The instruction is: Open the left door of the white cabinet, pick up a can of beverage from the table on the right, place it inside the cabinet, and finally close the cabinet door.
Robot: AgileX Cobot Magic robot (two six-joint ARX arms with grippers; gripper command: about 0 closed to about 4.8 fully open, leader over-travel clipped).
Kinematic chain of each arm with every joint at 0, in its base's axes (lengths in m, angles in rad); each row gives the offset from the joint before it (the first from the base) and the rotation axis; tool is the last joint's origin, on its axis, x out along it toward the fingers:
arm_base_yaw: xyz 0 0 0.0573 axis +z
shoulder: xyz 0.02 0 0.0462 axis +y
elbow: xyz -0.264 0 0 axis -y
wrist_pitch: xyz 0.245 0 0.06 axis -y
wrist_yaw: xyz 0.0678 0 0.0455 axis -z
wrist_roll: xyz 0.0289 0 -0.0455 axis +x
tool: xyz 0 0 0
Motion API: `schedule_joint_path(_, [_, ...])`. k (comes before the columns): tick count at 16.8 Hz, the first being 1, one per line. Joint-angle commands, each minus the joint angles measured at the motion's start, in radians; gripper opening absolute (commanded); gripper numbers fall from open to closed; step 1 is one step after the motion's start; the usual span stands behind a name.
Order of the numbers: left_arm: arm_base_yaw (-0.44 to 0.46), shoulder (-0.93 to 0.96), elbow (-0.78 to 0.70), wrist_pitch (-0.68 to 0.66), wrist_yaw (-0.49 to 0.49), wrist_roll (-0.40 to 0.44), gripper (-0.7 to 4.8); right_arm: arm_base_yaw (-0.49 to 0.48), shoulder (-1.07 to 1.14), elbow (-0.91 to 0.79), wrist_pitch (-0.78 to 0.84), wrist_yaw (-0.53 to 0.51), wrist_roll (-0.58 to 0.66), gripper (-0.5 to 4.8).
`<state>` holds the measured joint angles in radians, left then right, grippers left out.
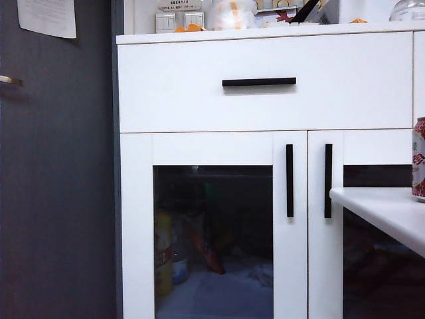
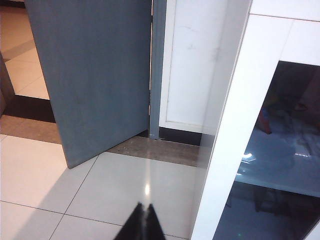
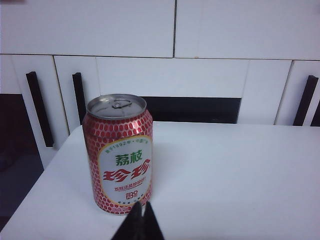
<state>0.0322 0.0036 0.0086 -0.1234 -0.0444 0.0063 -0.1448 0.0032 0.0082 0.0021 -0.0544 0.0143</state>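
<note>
The white cabinet [image 1: 265,106] fills the exterior view, and its left door [image 1: 212,232] is closed, with the black bar handle [image 1: 289,180] upright along its right edge. At the far right the red and white can of beverage [image 1: 419,159] stands upright on the white table [image 1: 385,209]. Neither gripper shows in the exterior view. In the left wrist view my left gripper [image 2: 144,206] is shut and empty over the floor tiles, beside the cabinet's white frame [image 2: 225,150]. My right gripper [image 3: 141,204] is shut and empty just in front of the can [image 3: 120,155], apart from it.
A grey room door [image 1: 56,166] stands left of the cabinet, ajar in the left wrist view [image 2: 95,75]. The twin right door has its own handle [image 1: 328,180]. A drawer handle [image 1: 259,82] sits above. Bottles and packets [image 1: 166,252] show behind the left glass.
</note>
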Motion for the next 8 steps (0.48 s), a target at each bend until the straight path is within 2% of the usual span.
schedule_joint_path(1, [0.0,0.0,0.001,0.013,0.003,-0.002,-0.06,0.0,0.0,-0.003,0.017,-0.003,0.004,-0.06])
schedule_joint_path(7, [0.0,0.0,0.005,0.022,0.006,-0.008,-0.05,0.0,0.0,-0.003,-0.004,-0.005,0.004,-0.06])
schedule_joint_path(8, [0.0,0.0,0.009,0.053,0.024,-0.036,0.1,0.0,0.0,0.001,0.009,-0.02,0.004,-0.06])
